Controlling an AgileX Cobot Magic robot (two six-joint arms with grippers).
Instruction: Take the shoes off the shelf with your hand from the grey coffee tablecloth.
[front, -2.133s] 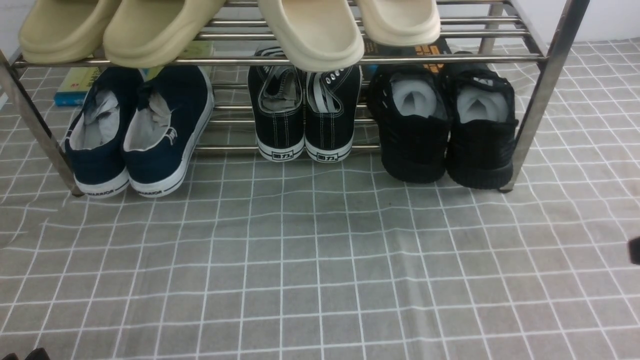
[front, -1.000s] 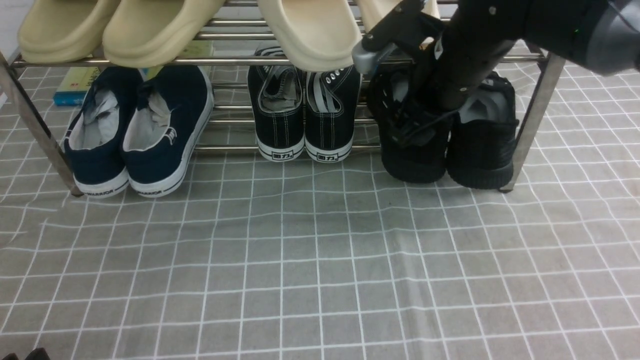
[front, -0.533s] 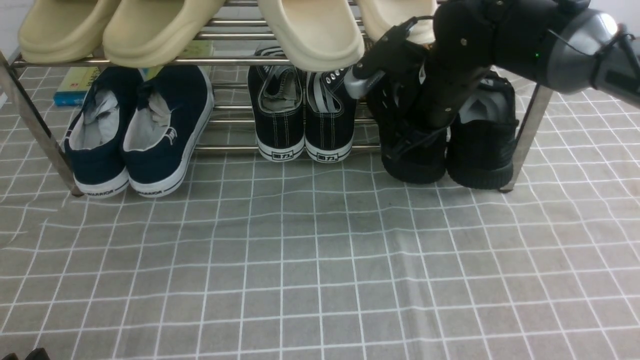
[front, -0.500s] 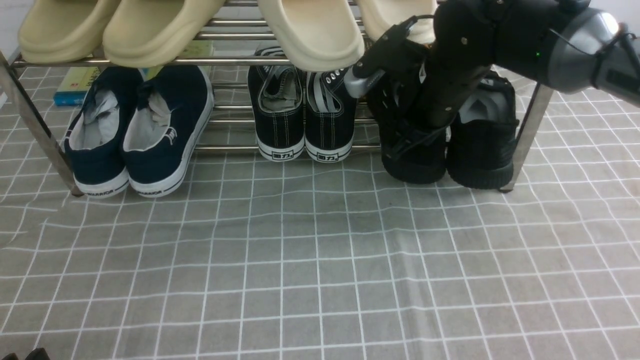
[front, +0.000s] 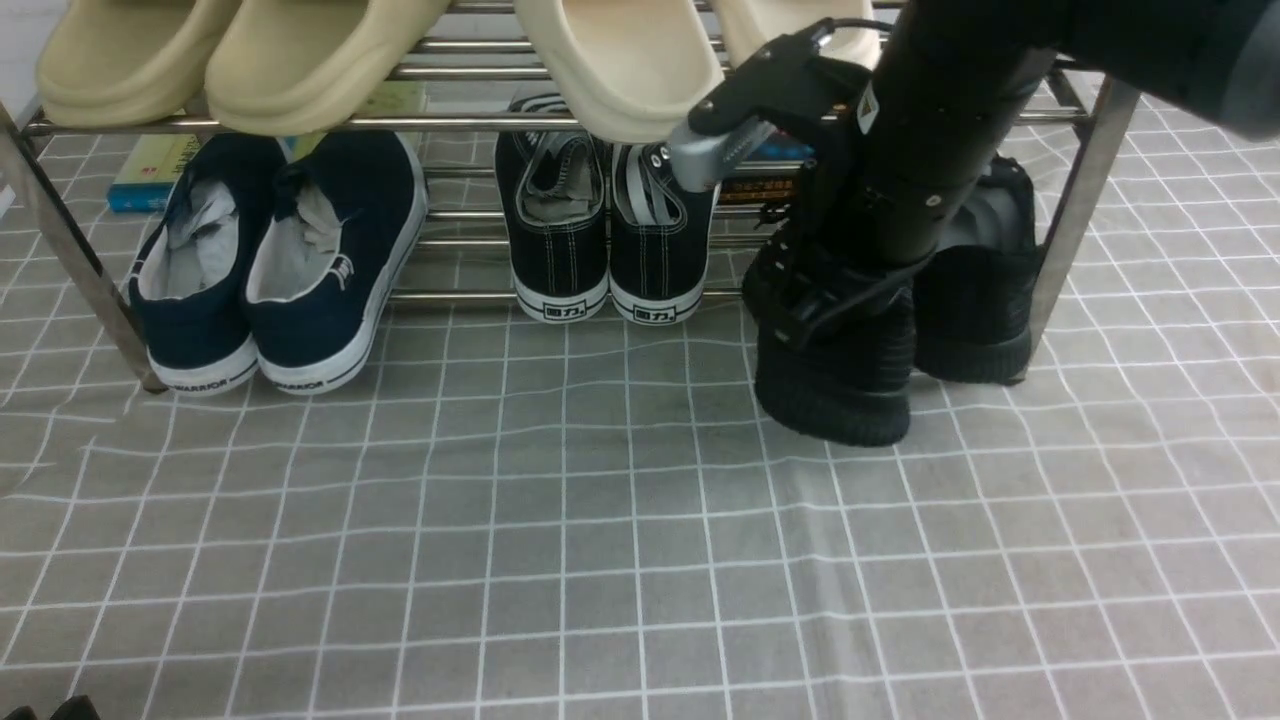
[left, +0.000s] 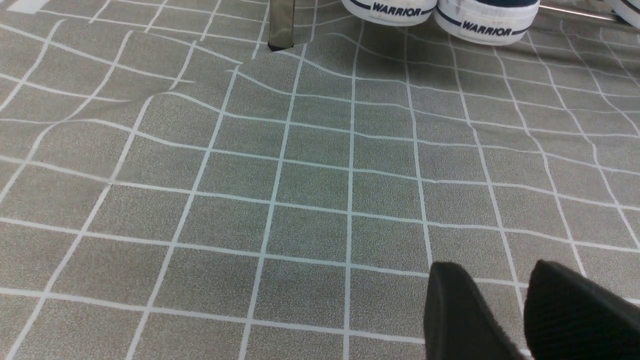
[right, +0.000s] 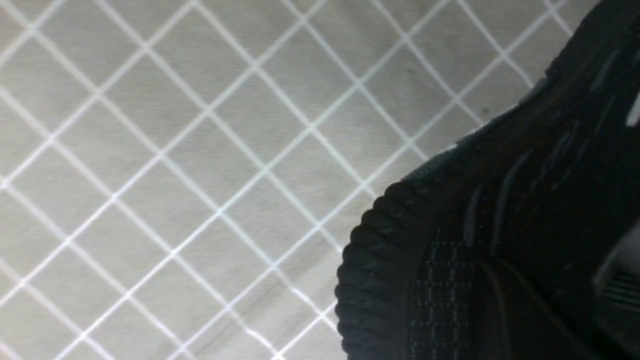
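The pair of black knit shoes is at the right end of the shelf. My right gripper reaches down into the left shoe and is shut on it; its heel hangs out in front of the shelf above the grey tablecloth. The same shoe fills the right wrist view, and the fingers are hidden there. The other black shoe stays on the lower tier by the right leg. My left gripper is open and empty, low over the cloth.
Navy white-soled slip-ons and black canvas sneakers sit on the lower tier. Beige slippers hang over the top tier. Books lie behind. A shelf leg and the slip-ons' heels show in the left wrist view.
My right arm came in from the right, went down into the left black shoe, and is pulling it forward off the shelf, above the cloth. The other shoe has stayed.
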